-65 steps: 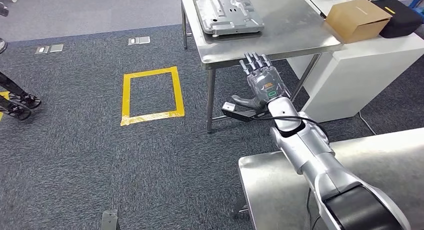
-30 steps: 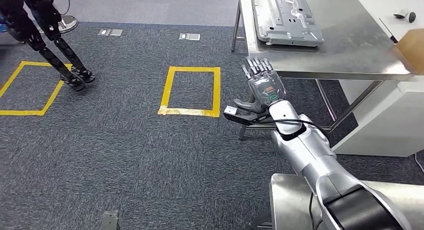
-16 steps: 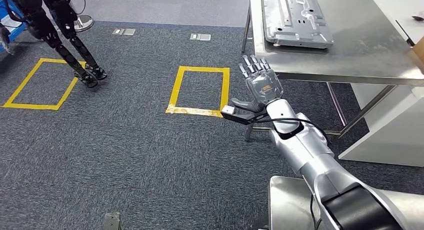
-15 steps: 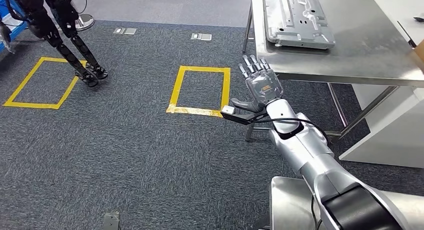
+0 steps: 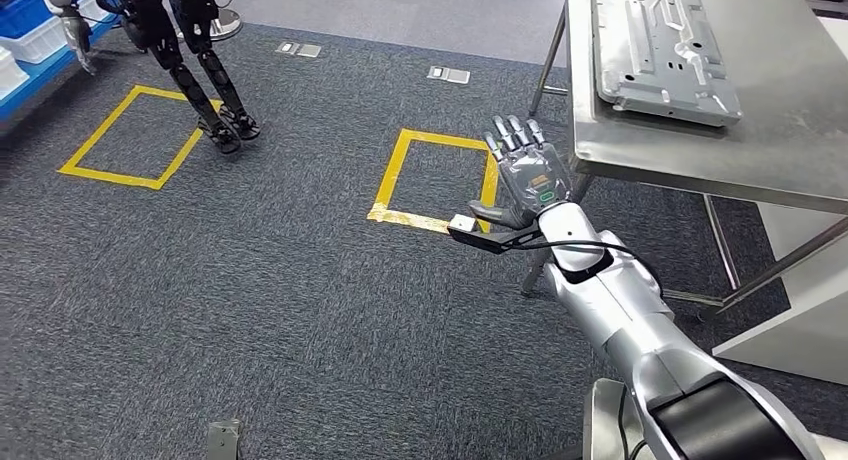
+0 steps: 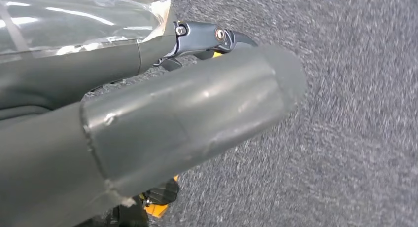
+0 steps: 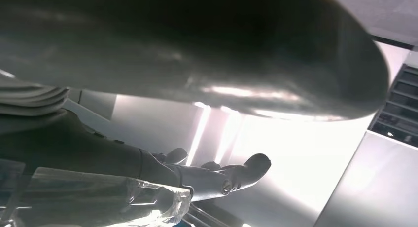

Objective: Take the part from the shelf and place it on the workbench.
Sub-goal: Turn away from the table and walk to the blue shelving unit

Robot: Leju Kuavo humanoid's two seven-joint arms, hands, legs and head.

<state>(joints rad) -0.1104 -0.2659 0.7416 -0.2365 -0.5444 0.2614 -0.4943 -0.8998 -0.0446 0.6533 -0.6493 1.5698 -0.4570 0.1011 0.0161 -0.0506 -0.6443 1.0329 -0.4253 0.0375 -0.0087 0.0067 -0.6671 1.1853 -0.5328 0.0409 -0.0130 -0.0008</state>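
Right now our right hand is up in front of us with its fingers spread flat, holding nothing. The big flat grey metal part lies on the shiny steel workbench, ahead of those fingers and off to the right, its long side running away from us. We think the right hand is nearer to it. Our left hand hangs over the carpet; we cannot tell how its fingers are.

The right hand, fingers spread and empty, is raised over dark grey carpet beside a steel workbench bearing a flat grey cast-metal part, near a yellow taped floor rectangle.
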